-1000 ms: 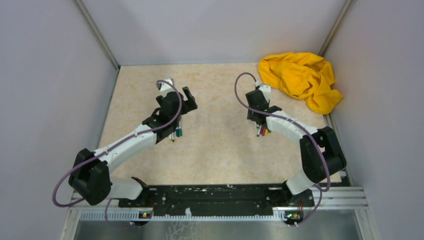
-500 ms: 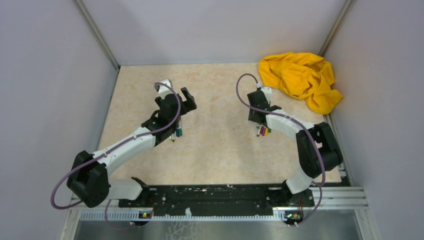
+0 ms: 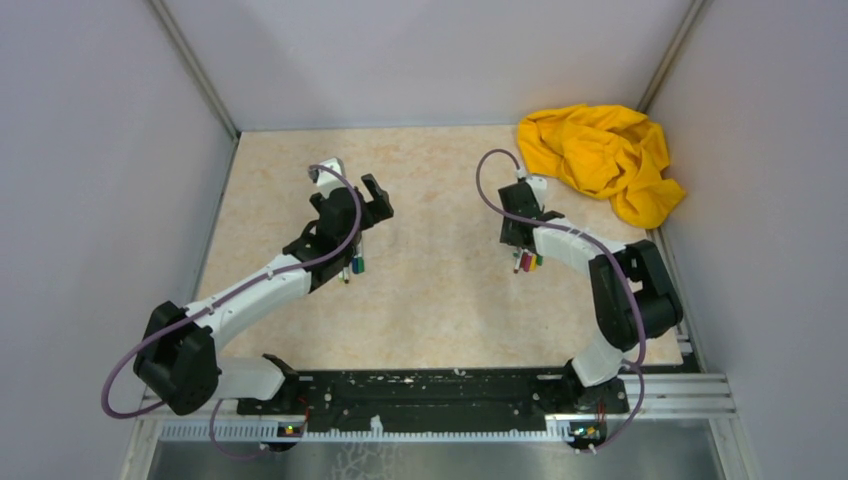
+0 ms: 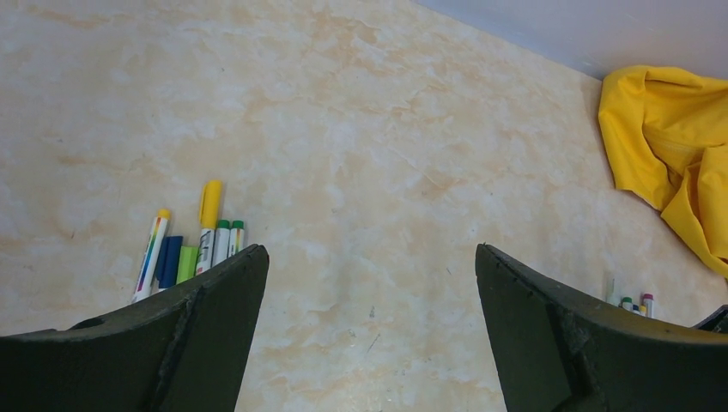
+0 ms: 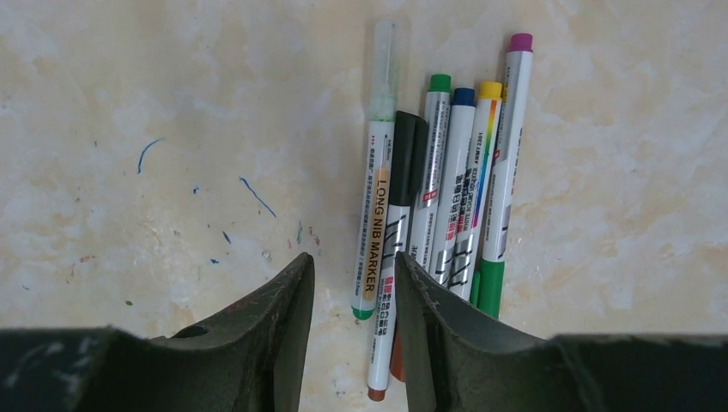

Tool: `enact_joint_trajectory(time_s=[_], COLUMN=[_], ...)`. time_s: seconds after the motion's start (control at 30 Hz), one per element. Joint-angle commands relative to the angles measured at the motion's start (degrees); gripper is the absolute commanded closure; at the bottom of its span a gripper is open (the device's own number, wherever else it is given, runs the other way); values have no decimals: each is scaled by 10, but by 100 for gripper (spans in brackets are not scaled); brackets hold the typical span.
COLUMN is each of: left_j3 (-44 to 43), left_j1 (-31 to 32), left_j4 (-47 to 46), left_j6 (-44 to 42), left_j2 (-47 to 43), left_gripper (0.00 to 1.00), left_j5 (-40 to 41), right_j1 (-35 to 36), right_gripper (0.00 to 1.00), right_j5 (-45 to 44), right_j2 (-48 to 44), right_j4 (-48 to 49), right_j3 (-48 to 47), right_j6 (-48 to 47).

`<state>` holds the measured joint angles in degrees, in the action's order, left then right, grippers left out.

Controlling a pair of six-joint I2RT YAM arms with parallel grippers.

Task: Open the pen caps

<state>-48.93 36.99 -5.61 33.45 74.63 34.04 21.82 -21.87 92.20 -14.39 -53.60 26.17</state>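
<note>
My right gripper [image 5: 352, 257] hangs open and empty over the pens [image 5: 446, 197], which run toward one o'clock. My left gripper [image 4: 369, 251] gapes wide, also empty. The pen caps [image 5: 464, 96] at twelve look unpulled, so I judge nearly everything is left. Beyond lie the ink-flecked beige table [image 5: 129, 86], a yellow cloth [image 3: 600, 160] at two o'clock and grey walls [image 3: 420, 60].

- The table [image 3: 440, 300] has a beige, marbled top.
- A crumpled yellow cloth [image 3: 603, 160] lies in its far right corner.
- Small blue ink marks [image 5: 255, 196] dot the surface.
- Plain grey walls [image 3: 420, 60] stand on 3 sides.
</note>
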Motion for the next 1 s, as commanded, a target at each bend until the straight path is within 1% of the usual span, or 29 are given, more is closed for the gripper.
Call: enact_joint_trajectory(time_s=[0.0, 0.27, 0.43, 0.7, 0.77, 0.97], left_j3=[6, 11, 15, 23, 25, 30], left_j1=[5, 5, 5, 4, 5, 5], left_j4=[-19, -24, -26, -32, -33, -36], left_j6=[8, 9, 12, 13, 13, 15], left_j2=[-5, -6, -6, -7, -7, -6], left_gripper=[4, 4, 4, 4, 4, 4], left_j5=[-2, -2, -4, -4, -4, -5], right_j1=[-4, -8, -9, -9, -10, -11], right_gripper=[61, 61, 63, 64, 67, 83], right_j5=[11, 19, 30, 25, 24, 25], right_j2=[11, 23, 35, 49, 53, 67], right_j4=[24, 33, 41, 45, 45, 45], right_j3=[3, 6, 7, 10, 12, 15], right_j6=[3, 7, 10, 13, 12, 10])
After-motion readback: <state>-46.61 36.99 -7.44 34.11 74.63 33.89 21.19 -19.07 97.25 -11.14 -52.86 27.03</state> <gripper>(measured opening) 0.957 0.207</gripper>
